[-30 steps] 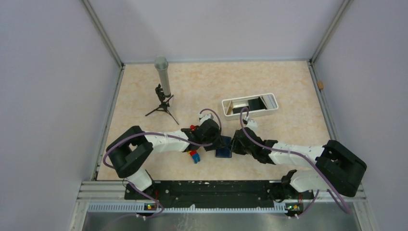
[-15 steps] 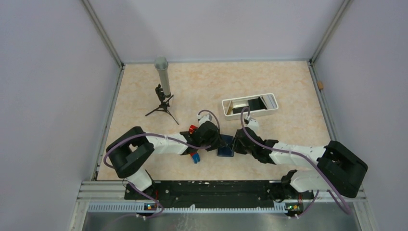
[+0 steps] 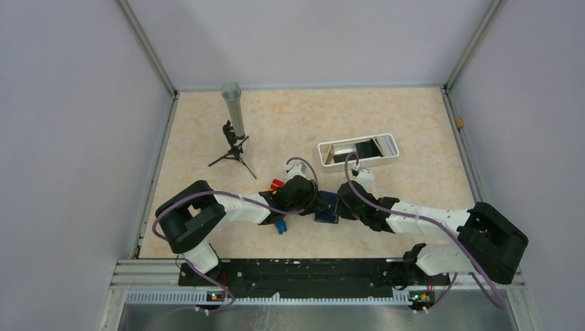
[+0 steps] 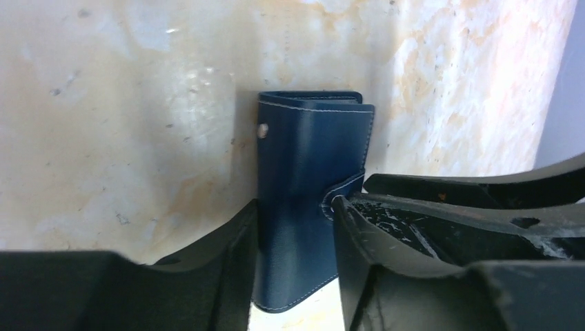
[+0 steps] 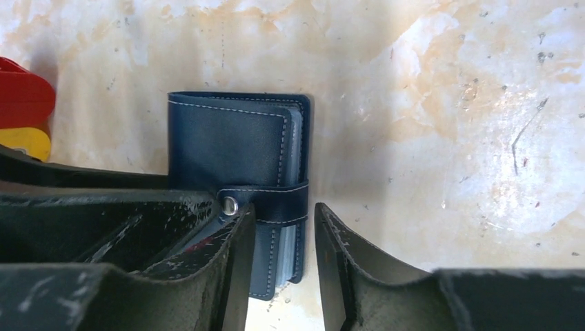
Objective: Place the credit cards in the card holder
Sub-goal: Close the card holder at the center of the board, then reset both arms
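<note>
The navy card holder lies closed, its strap snapped, on the table between my two grippers. In the left wrist view the card holder fills the gap between my left gripper's fingers, and both touch it. In the right wrist view the card holder's open edge and strap sit between my right gripper's fingers, with a gap to the right finger. A yellow-gold credit card leans in the white tray. A darker card lies beside it.
A grey cylinder on a black tripod stands at the back left. Toy bricks lie by my left arm: red and blue. Red and yellow bricks show at the left of the right wrist view.
The right gripper has opened a little at the card holder, and it has shifted slightly up and to the right. The tray and its cards have not moved.
</note>
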